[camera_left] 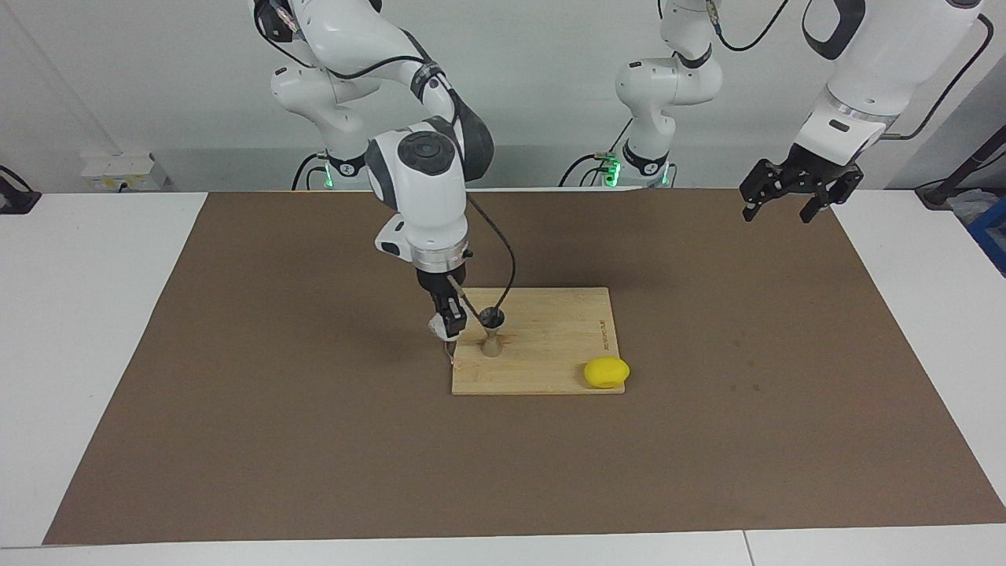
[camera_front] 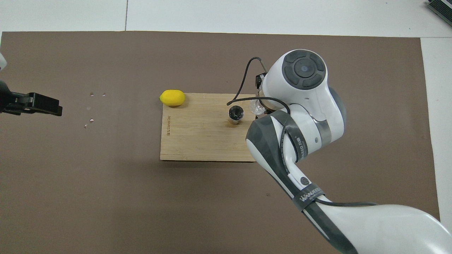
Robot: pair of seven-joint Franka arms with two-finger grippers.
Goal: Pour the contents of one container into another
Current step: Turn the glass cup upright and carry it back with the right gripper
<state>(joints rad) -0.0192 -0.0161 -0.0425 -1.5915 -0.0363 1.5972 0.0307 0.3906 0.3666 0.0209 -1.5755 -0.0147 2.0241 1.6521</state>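
White desk (camera_left: 94, 314) under a brown mat (camera_left: 275, 440), a wooden board (camera_left: 550, 362) and lemon (camera_left: 606, 373) on it.

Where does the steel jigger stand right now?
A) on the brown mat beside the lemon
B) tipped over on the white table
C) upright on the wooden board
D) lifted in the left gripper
C: the jigger stands upright on the wooden board, beside the right gripper that holds the clear cup.
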